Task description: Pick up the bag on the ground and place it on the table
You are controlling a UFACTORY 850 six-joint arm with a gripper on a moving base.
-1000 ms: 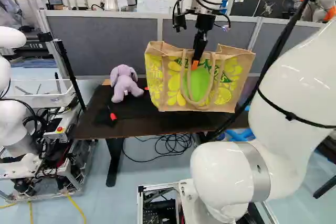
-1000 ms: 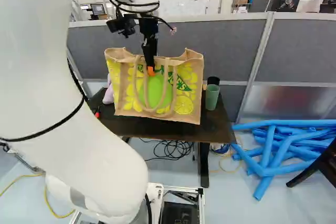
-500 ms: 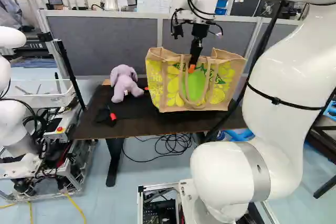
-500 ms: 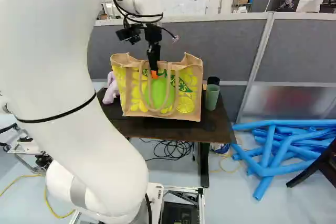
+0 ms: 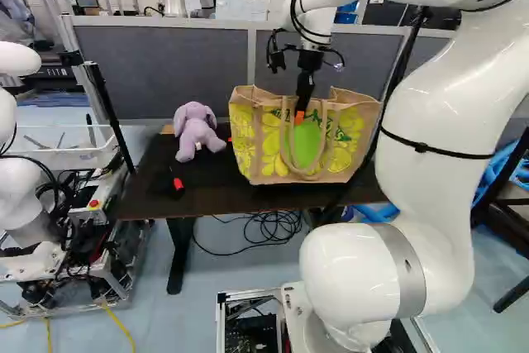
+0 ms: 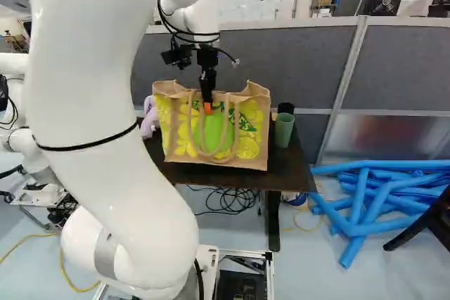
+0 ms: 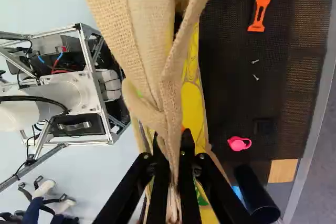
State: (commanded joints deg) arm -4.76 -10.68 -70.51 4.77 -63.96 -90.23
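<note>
My gripper (image 5: 300, 116) is at the top of the jute bag (image 5: 264, 150), by its front handles, in the left base view. The bag, with yellow and green print, stands upright over the dark table (image 5: 194, 200); whether its bottom touches the top, I cannot tell. In the right base view the bag (image 6: 246, 147) covers the table's middle. Seen from the wrist, the gripper (image 7: 172, 142) is shut on the bag's top rim, the cloth pinched between both fingers. The bag hides the surface behind and under it.
A purple plush toy (image 5: 197, 131) sits left of the bag, a green cup (image 6: 284, 130) right of it. An orange tool (image 7: 259, 11) and a pink item (image 7: 239, 143) lie on the table. Another robot (image 5: 25, 204) stands left; blue tubes (image 6: 365, 205) lie on the floor right.
The gripper and the bag held in it have come down, shifting slightly left in the left base view and right in the right base view. The base has not moved.
</note>
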